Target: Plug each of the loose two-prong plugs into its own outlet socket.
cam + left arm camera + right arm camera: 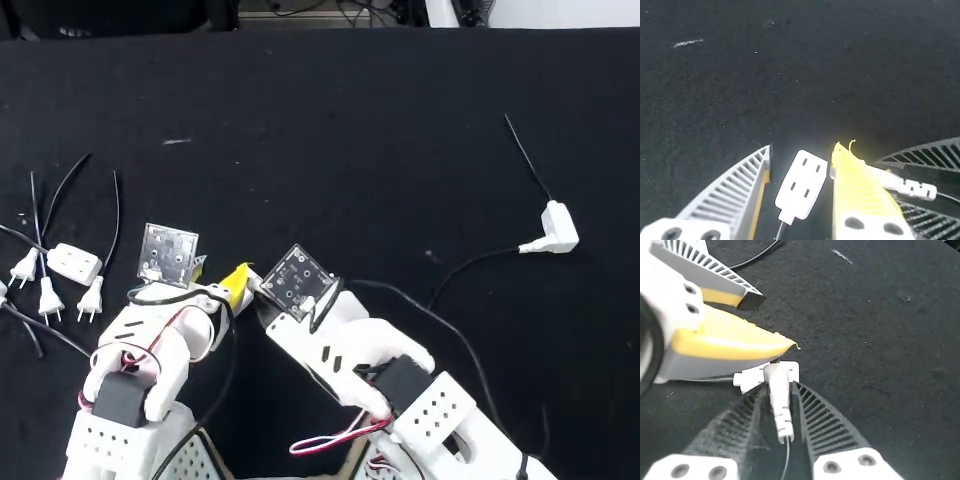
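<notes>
Left arm: rises from the table (330, 120) edge at 7 o'clock and is folded low, wrist aimed toward 1 o'clock. The left gripper (802, 148) stands part open, with one grey finger and one yellow finger (857, 185). The outlet socket (801, 184) lies flat between them, slots up, with a thin gap showing on the grey side.

Right arm: enters from 5 o'clock and stretches toward 10 o'clock, so that both wrists meet just below table centre. The right gripper (779, 389) is clamped narrow on a white plug (780, 407), cord trailing back between the fingers. The plug's nose sits at the socket's side, beneath the yellow finger. Whether the prongs have entered cannot be told.

At 9 o'clock: a second socket (75, 263) with three loose plugs (48, 297) beside it. At 3 o'clock: a socket with a plug (560, 228) already in it, well apart.
</notes>
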